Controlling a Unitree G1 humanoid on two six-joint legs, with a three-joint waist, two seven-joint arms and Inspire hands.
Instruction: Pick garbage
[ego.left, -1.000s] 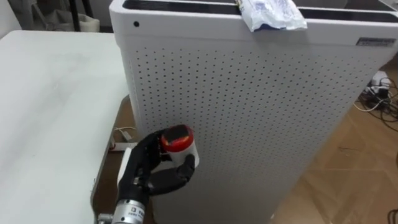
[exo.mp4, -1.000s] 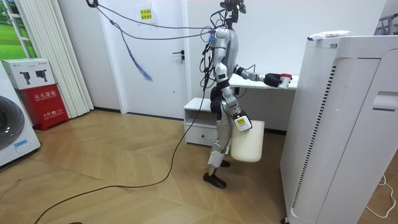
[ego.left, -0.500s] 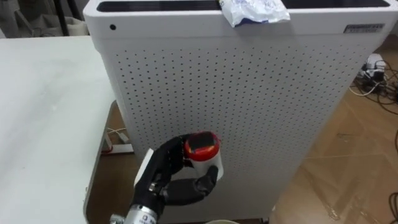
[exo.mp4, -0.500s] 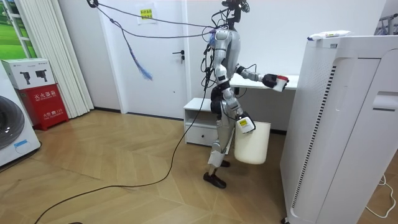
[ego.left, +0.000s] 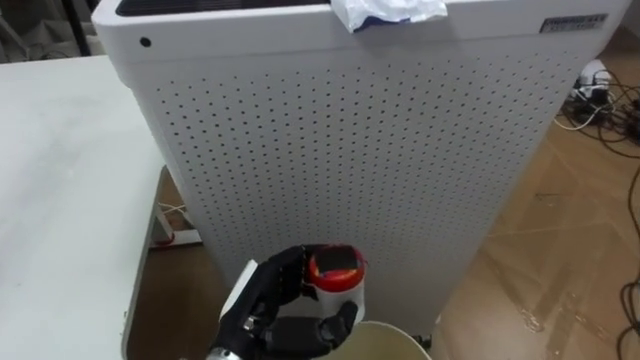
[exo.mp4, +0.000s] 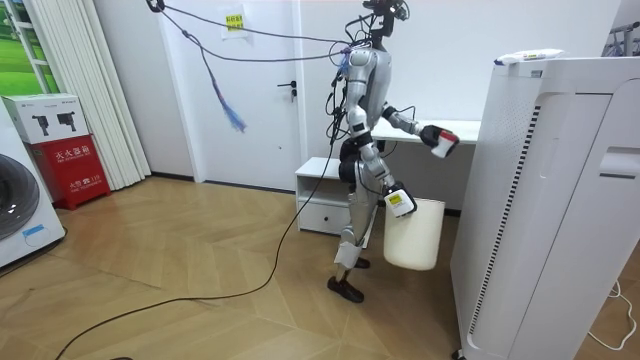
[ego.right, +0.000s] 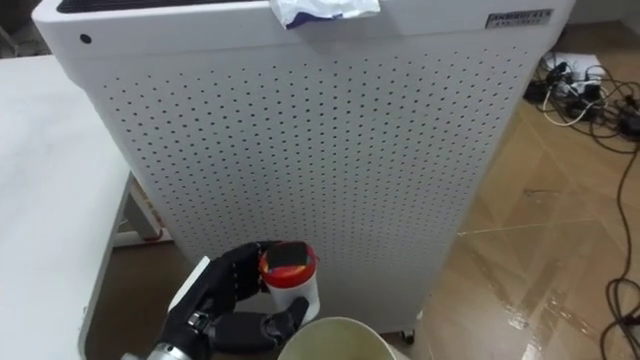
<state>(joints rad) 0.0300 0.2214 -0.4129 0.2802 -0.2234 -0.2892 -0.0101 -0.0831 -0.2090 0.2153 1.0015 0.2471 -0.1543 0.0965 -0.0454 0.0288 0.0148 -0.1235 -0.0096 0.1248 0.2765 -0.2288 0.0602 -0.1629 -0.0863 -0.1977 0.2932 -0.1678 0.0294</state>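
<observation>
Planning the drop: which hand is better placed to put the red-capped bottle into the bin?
Left. The left hand is curled round the red-capped bottle above the bin; the right hand carries the bin.

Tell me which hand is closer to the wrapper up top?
Left. The left hand, gripping a red-lidded cup, sits below the wrapper; the right hand hangs lower, carrying a bucket.

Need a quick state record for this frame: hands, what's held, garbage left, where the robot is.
left hand: curled round a red-capped white container, raised in front of the appliance
right hand: at the top of the white bin, which hangs beside the robot's leg
garbage not yet picked: crumpled wrapper on top of the tall white perforated appliance
robot position: standing between the white table and the appliance, facing the appliance
</observation>
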